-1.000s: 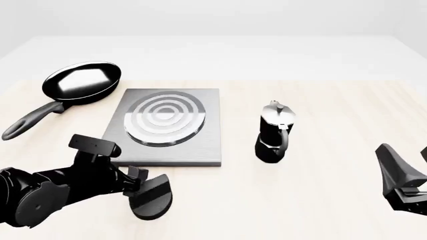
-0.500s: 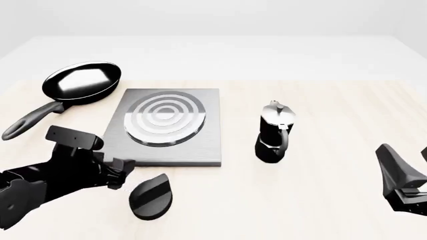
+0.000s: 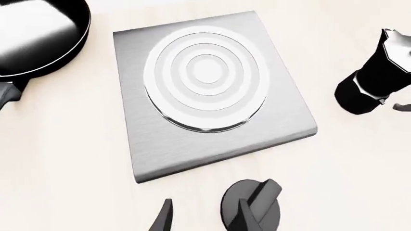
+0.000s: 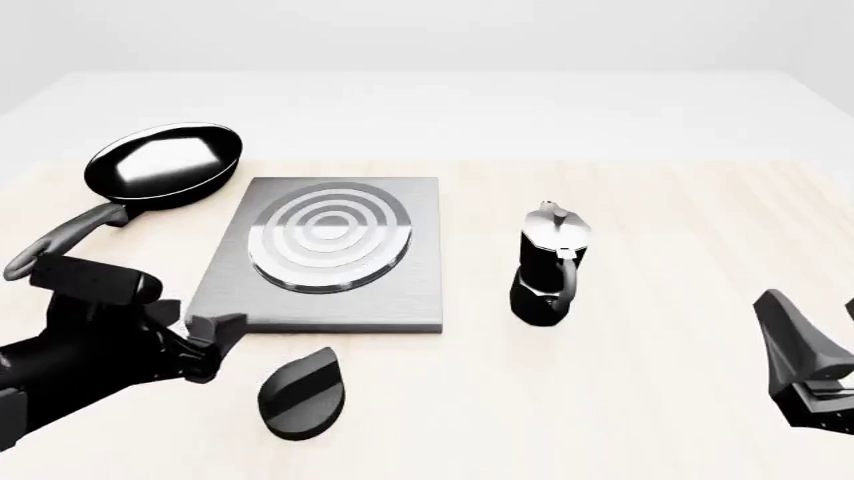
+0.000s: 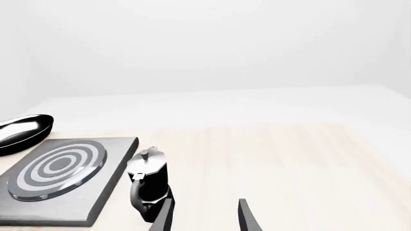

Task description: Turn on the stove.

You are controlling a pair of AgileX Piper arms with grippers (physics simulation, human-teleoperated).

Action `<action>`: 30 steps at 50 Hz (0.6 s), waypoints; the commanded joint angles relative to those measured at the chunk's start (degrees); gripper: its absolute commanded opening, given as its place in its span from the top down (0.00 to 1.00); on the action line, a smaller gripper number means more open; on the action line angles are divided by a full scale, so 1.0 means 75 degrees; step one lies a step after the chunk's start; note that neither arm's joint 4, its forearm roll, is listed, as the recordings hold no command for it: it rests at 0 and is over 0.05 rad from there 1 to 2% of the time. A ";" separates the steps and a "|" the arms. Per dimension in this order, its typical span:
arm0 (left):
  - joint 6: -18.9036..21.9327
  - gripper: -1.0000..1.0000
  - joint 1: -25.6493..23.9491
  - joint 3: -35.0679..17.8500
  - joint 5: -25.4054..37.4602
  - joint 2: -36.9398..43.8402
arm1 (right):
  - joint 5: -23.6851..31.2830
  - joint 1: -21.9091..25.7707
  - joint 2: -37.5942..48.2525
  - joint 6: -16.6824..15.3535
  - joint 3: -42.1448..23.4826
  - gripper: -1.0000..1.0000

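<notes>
Pale wooden table (image 4: 667, 230) ran across the front view, stove (image 4: 331, 255) centre-left, its knob (image 4: 302, 391) below at lower centre, left gripper (image 4: 200, 345) spread beside it, right gripper (image 4: 807, 360) lower right, spread per its wrist view, moka pot (image 5: 149, 185) left of its fingers.

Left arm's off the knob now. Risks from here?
1. The left gripper is open and sits beside the knob, not around it; whether the stove is on cannot be told.
2. A sweep toward the knob from that side might push it along the table rather than grip it.
3. The frying pan handle lies close behind the left arm; pulling back further may clip it.
</notes>
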 commanded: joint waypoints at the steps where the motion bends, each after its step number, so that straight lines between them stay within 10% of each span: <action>1: -0.0272 0.00 -0.0194 0.0230 0.0267 -0.0913 | 0.0027 0.0007 -0.0037 -0.0016 0.0000 0.00; 30: 0.0232 0.00 -0.0178 0.1905 0.0096 -0.3800 | 0.0047 -0.0017 -0.0049 -0.0104 0.0000 0.00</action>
